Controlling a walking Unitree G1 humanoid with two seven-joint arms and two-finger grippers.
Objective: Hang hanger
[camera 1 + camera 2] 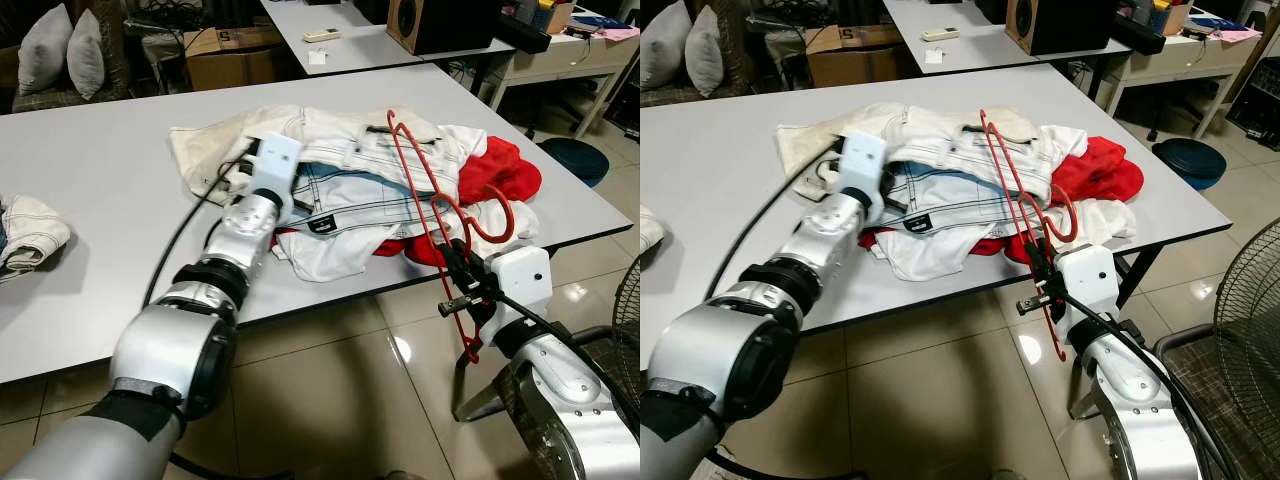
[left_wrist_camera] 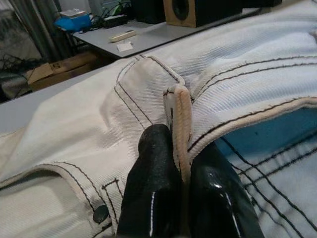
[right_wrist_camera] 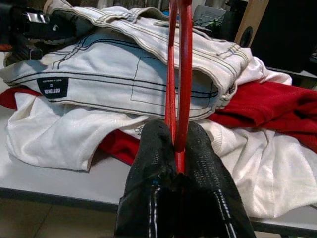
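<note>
Right wrist view shows the right gripper (image 3: 177, 148) pinching the thin red wire hanger (image 3: 179, 74) between its two black fingers, off the near edge of the grey table (image 1: 90, 200). From the head views, that hanger rises from the gripper and leans over the heap of clothes, its hook curling beside the red garment (image 1: 500, 165). Farther in, the left gripper (image 2: 181, 163) is pressed together on a folded edge of the cream denim jeans with dark stitching (image 2: 124, 114), which lie on top of a white shirt (image 1: 320, 250). Beyond the table stand another table, a black speaker (image 1: 440, 22) and two grey cushions (image 1: 62, 50).
</note>
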